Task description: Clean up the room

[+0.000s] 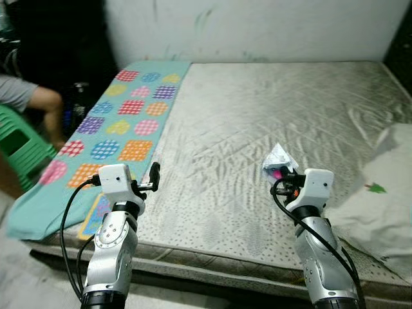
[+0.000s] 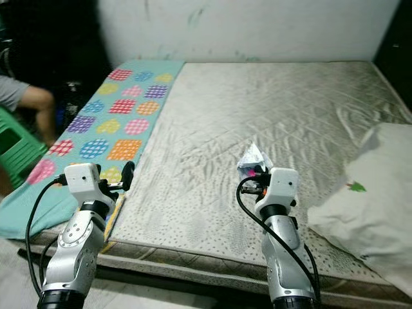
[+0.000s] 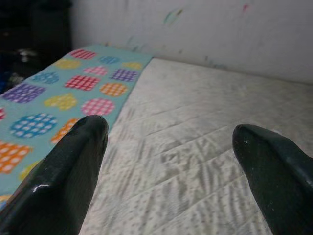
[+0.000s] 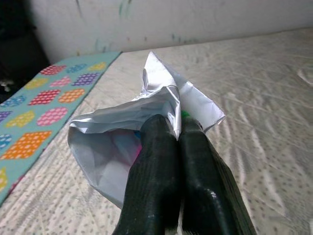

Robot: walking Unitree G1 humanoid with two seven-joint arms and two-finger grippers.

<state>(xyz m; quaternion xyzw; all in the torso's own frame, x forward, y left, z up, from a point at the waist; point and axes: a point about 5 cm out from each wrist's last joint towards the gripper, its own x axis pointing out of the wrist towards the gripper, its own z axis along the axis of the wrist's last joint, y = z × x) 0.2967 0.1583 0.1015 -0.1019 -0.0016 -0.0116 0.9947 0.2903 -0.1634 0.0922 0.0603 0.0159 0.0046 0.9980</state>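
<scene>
Low and right of centre in the left eye view, the right gripper pinches a crumpled wrapper, probably litter, above the bed, while the left gripper waits spread apart, empty.

A bare grey quilted mattress spreads ahead of both arms. The right gripper is raised over its near part, jaws pinched on a crumpled white wrapper with a pink patch inside. Well off to that gripper's right lies a white pillow bearing a small green mark. The left gripper hangs at the mattress's near left edge — just beyond and to its left runs a teal blanket patterned with coloured checked patches. Farther left, a person's bent leg and a green plastic stool show.
</scene>
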